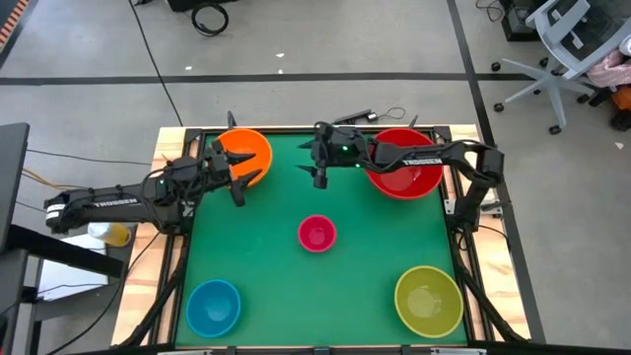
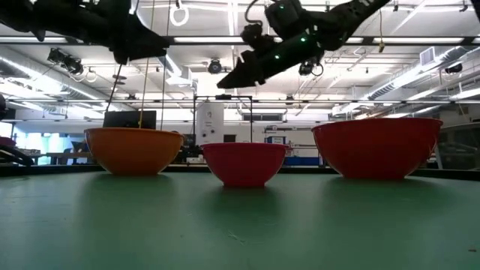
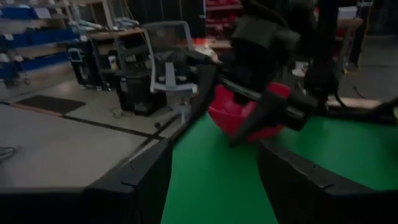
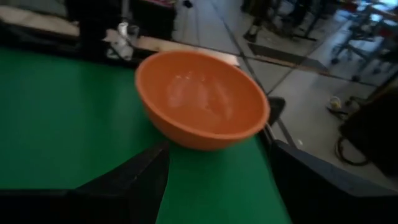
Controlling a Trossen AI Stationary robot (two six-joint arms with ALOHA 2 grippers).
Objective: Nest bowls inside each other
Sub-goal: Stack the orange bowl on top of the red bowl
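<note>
Five bowls stand upright on their bases on the green table (image 1: 266, 266). The orange bowl (image 1: 244, 153) is at the far left and the red bowl (image 1: 404, 163) at the far right. The magenta bowl (image 1: 316, 234) sits in the middle, the light blue bowl (image 1: 213, 306) near left, the yellow-green bowl (image 1: 428, 300) near right. My left gripper (image 1: 242, 179) hangs open and level above the orange bowl's near rim, touching nothing. My right gripper (image 1: 315, 156) is open in the air between the orange and red bowls, pointing at the orange bowl (image 4: 202, 99).
A black frame (image 1: 182, 286) runs round the table's edges. Bare green table lies between the bowls. My right arm (image 3: 267, 68) shows in front of the red bowl (image 3: 239, 115) in the left wrist view. Office chairs (image 1: 557, 49) stand on the floor beyond the far right corner.
</note>
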